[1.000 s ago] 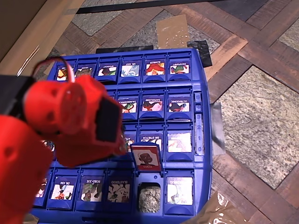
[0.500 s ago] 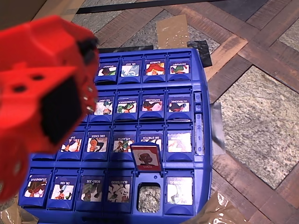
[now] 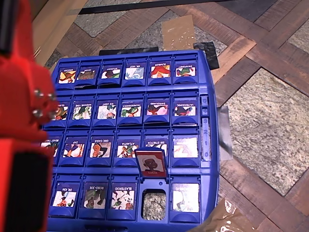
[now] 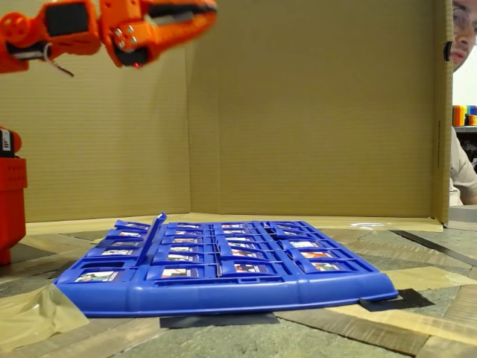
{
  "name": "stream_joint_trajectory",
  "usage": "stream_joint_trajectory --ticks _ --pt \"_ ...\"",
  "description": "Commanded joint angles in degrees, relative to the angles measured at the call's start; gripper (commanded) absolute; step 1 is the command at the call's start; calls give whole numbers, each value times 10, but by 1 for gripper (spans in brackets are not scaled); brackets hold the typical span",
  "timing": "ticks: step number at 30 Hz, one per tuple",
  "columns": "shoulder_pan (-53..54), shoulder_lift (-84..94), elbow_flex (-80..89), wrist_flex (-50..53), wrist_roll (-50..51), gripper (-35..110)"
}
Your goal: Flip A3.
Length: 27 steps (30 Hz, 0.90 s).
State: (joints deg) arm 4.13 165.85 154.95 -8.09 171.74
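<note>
While A3 (image 3: 123, 196) lies flat in its slot, BLASTEROID face up, the flip reads as not yet done.

Overhead view, L to R:
- Red arm body (image 3: 21, 121) covers the L edge of the blue game board (image 3: 208, 121). It hangs above the L cols and touches no tile.
- ROBO-JOE tile (image 3: 95, 195): front row, flat, just L of A3.
- A3: front row, 3rd slot R of the arm's edge, directly R of ROBO-JOE. No LEO portrait shows.
- LUCIA tile (image 3: 151, 163): upright on its hinge, same row and one col R of A3. Not the target.
- Open slot (image 3: 154, 204): just R of A3, floor visible through it.

Fixed view:
- Gripper (image 4: 209, 9) sits at top L, high above the board and well apart from every tile. It carries nothing. The upper jaw is cut by the frame edge, so the jaw gap can't be read.
- A person sits at the R edge, behind the cardboard wall (image 4: 313, 112).

Status (est.): approach, contact and tip-up of A3 all remain. Nothing on A3 shows as done.
</note>
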Motion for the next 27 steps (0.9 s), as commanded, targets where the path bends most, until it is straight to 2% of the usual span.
stream_joint_trajectory --ticks 1,10,19,27 --pt "-15 48 38 -98 4 0" --pt "-55 124 150 -445 8 0" --pt "-69 177 219 -693 8 0" --pt "-69 198 236 -855 8 0"
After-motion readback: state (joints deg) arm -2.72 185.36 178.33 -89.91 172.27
